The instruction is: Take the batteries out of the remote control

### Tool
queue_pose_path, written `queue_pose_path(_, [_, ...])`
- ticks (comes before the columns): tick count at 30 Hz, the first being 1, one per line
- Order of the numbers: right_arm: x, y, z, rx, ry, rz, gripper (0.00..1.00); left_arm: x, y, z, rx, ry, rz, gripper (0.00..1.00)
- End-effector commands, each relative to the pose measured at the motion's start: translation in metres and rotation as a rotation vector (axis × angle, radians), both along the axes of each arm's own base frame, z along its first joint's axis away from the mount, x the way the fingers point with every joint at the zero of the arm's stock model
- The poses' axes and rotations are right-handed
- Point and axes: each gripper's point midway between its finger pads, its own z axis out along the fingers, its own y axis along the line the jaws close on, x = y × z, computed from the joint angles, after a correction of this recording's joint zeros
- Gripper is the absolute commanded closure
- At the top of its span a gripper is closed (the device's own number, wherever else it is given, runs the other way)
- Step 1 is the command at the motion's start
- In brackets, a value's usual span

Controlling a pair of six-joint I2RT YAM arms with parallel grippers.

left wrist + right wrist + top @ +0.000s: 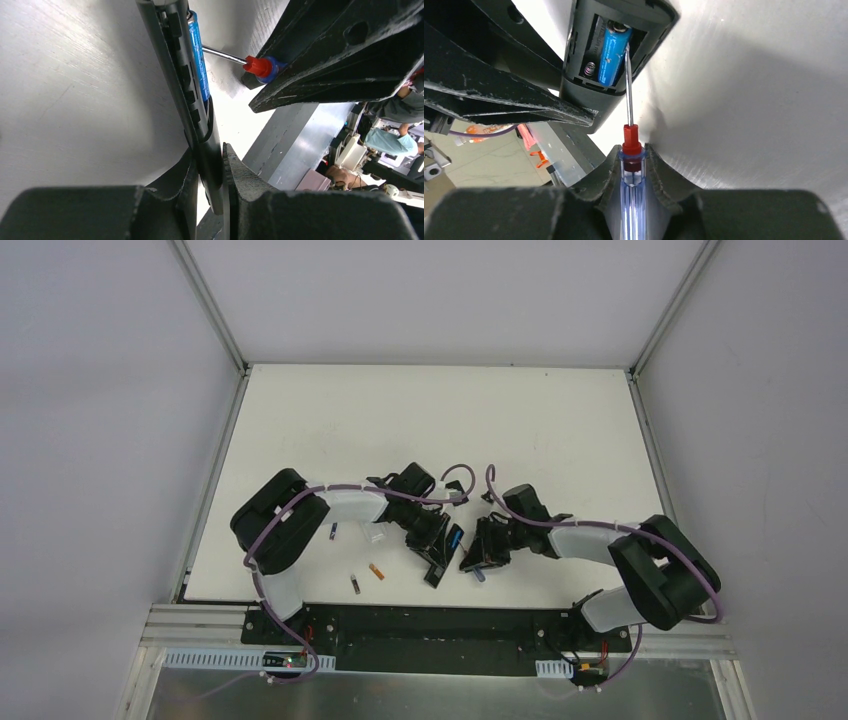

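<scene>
Shows one blue battery (pixel 613 54) seated in the open bay of the remote control (pixel 579 95), right beside a bare spring slot (pixel 590 67). Puts the metal tip of a screwdriver (pixel 630 145) at the cell's far end, with the shaft running along its right edge. Grips that screwdriver by its clear blue handle, just behind the red collar, with the right gripper (pixel 631 155) closed snugly around it. Pinches the remote's lower end edge-on in the left gripper (pixel 211 160), jaws pressed tight against both faces, the bay turned toward the right arm. Places both grippers close together near the front middle of the white table (pixel 450 420). Counts three loose batteries on the table beside the left arm: an orange one (pixel 377 571), a dark one (pixel 354 583) just beside it, and a third (pixel 331 531) farther back near the arm's elbow, colour too small to tell.
</scene>
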Motion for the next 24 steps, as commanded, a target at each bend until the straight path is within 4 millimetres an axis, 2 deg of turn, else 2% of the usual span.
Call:
queue_pose_path(1, [0.053, -0.003, -0.012, -0.207, -0.245, -0.083, 1.00, -0.048, 0.015, -0.018, 0.034, 0.131, -0.141, 1.00])
queue_pose_path(3, [0.054, 0.001, -0.010, -0.243, -0.298, -0.078, 1.00, -0.045, 0.017, -0.021, 0.053, 0.116, -0.123, 1.00])
queue_pose_path(6, [0.052, 0.021, 0.010, -0.112, -0.318, -0.096, 1.00, -0.041, 0.020, -0.023, 0.076, 0.100, -0.101, 1.00])
queue_pose_path(10, [0.051, 0.036, 0.040, 0.063, -0.333, -0.129, 1.00, -0.040, 0.020, -0.024, 0.083, 0.089, -0.088, 1.00])
queue_pose_path(24, [0.062, 0.051, 0.108, 0.449, -0.251, -0.127, 1.00, -0.040, 0.021, -0.023, 0.082, 0.086, -0.082, 1.00])
